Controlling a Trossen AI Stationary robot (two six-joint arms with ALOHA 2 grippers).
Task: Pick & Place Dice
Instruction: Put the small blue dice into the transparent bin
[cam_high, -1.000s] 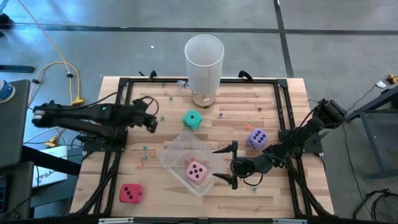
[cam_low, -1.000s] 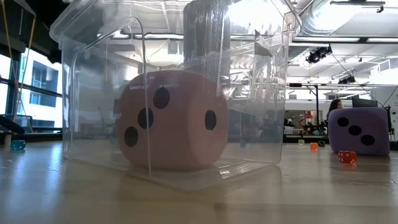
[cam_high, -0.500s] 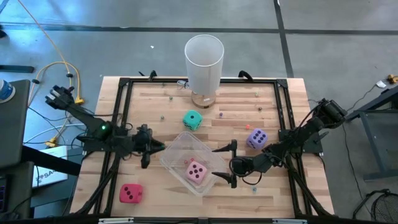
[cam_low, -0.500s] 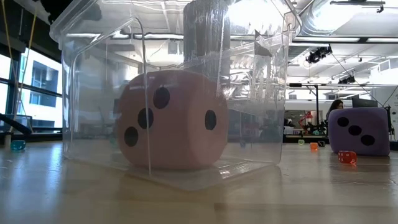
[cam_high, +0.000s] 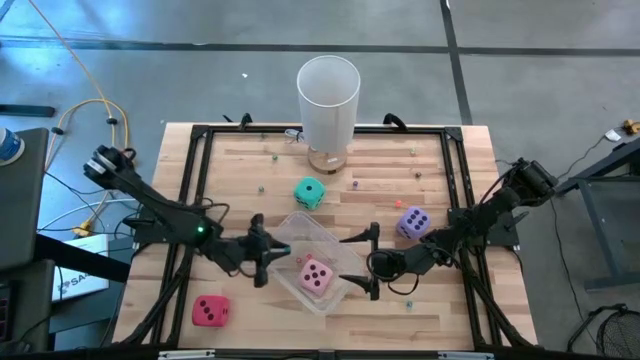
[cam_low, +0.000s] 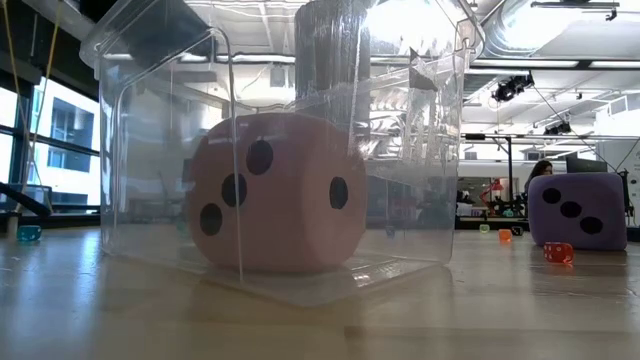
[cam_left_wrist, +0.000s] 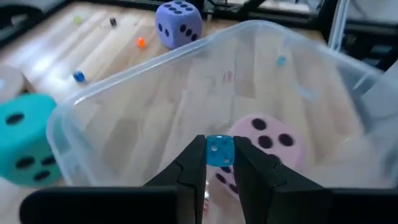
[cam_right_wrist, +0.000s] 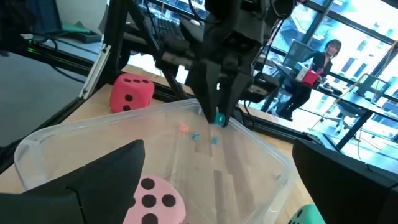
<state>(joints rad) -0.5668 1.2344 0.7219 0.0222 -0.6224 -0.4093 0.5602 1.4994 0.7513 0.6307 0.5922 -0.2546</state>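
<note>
A: Status? A tiny blue bead die (cam_left_wrist: 219, 151) is pinched in the left gripper (cam_left_wrist: 219, 163), held over the clear tub (cam_high: 283, 228) rim at its 9 o'clock side.

B: Confirmed. Right gripper (cam_high: 372, 262) is parked wide, empty, at the tub's 3 o'clock. Pink die (cam_high: 316, 275) is already inside. Teal die (cam_high: 309, 192) at 12, purple die (cam_high: 412, 223) at 2, red die (cam_high: 210, 311) at 8 remain outside.

A: Risk: if released on the rim, the bead could bounce out; the tub could be nudged.
</note>
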